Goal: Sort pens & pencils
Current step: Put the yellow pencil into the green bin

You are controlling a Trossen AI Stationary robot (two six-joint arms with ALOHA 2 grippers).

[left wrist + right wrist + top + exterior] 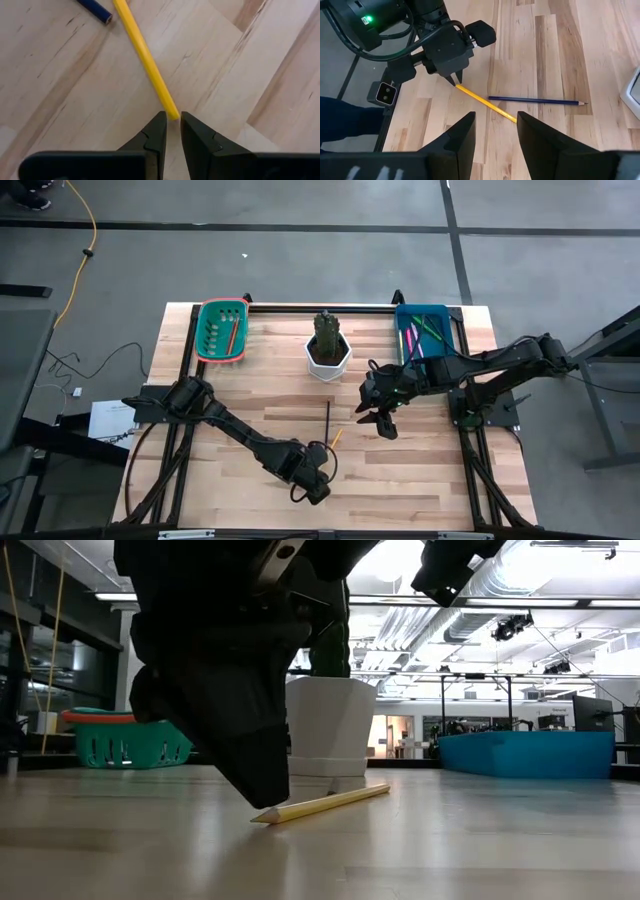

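Observation:
A yellow pencil (336, 437) lies on the wooden table near its middle. A dark blue pencil (328, 418) lies just beyond it and also shows in the right wrist view (537, 101). My left gripper (173, 119) points down at the yellow pencil's near end and is shut on it. My right gripper (385, 426) hovers open and empty to the right of both pencils, and its own view (496, 118) looks down on them. Pink and green pens lie in the blue bin (440, 315). An orange stick lies in the green basket (206, 332). My left gripper pinches the yellow pencil's near end (170, 109) between its two fingertips (262, 798), only at their free ends. The fingers come from above, slanting down. The pencil lies flat on the table, and its point (254, 819) sticks out just past the fingers.
A white pot with a green plant (328, 350) stands at the far middle, between the green basket at the far left and the blue bin at the far right. Bare wood lies around the pencils and along the near edge.

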